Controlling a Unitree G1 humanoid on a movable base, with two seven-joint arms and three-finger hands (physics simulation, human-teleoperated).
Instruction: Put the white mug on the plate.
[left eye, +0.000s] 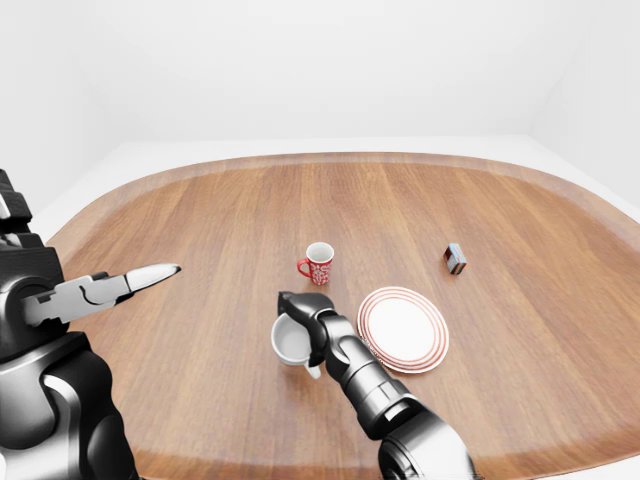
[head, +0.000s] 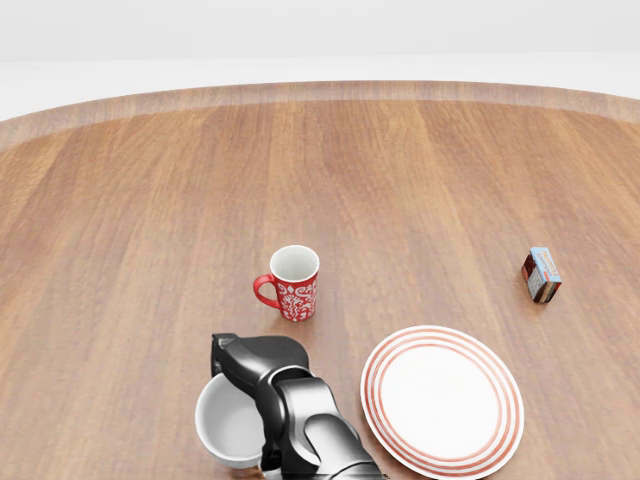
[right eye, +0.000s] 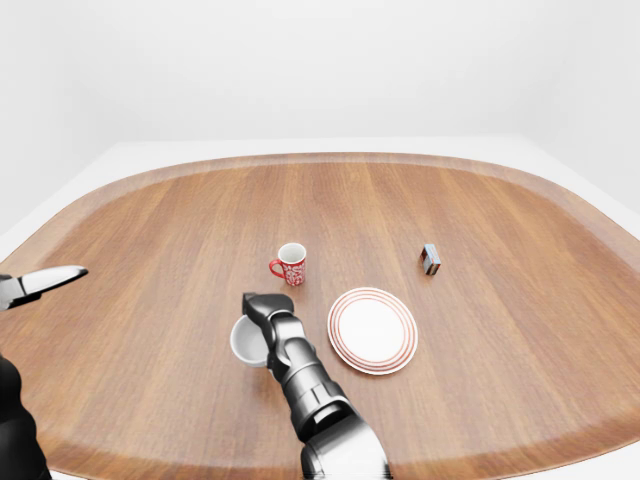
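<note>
The white mug (head: 228, 428) stands on the wooden table at the bottom of the head view, left of the red-ringed white plate (head: 442, 397). My right hand (head: 252, 361) lies over the mug's far rim and right side. Its fingers are curled in, none stretched out, and they look closed on the rim. The mug still rests on the table, apart from the plate. My left hand (left eye: 150, 275) is raised at the left edge of the left-eye view, fingers stretched out, empty and far from the mug.
A red patterned mug (head: 292, 283) stands just above my right hand, its handle to the left. A small box (head: 541, 275) lies at the right, above the plate. The table's raised wooden rim (left eye: 330, 158) curves round the top.
</note>
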